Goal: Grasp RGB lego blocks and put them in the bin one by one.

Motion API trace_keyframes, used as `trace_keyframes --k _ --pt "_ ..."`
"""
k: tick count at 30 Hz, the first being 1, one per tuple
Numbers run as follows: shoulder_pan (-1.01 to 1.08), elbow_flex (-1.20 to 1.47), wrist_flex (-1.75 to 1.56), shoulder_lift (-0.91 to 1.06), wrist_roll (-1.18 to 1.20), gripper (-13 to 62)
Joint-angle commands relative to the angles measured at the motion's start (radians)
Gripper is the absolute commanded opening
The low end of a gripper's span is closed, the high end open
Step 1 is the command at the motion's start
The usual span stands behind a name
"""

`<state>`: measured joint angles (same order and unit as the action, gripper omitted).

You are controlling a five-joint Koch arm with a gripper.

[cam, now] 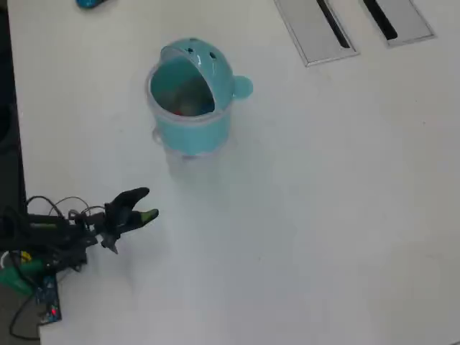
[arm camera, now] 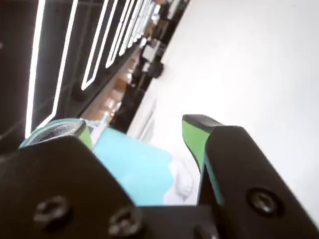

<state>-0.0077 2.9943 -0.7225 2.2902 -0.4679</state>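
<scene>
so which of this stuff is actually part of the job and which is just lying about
Part of the job:
- teal bin, lid flipped open, something blurry inside
- end effector, jaws apart, nothing between them
- no loose lego blocks visible on the table

Just lying about:
- two grey slotted panels
- blue object at the top edge
- cables at the arm base

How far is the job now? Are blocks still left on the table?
No loose block shows on the white table. The teal bin stands with its lid up; something blurry lies inside, probably blocks. The hand is open, empty, beside the bin. The job looks nearly or fully done.
</scene>
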Motion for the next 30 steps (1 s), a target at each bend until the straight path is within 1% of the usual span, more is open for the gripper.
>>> trace_keyframes --k 1,24,30 --pt "0.011 -0.018 -0.166 0.061 0.052 32.9" --pt "0.018 0.175 -0.169 0.067 0.150 33.0" --pt "0.025 0.176 0.015 0.071 0.196 34.8"
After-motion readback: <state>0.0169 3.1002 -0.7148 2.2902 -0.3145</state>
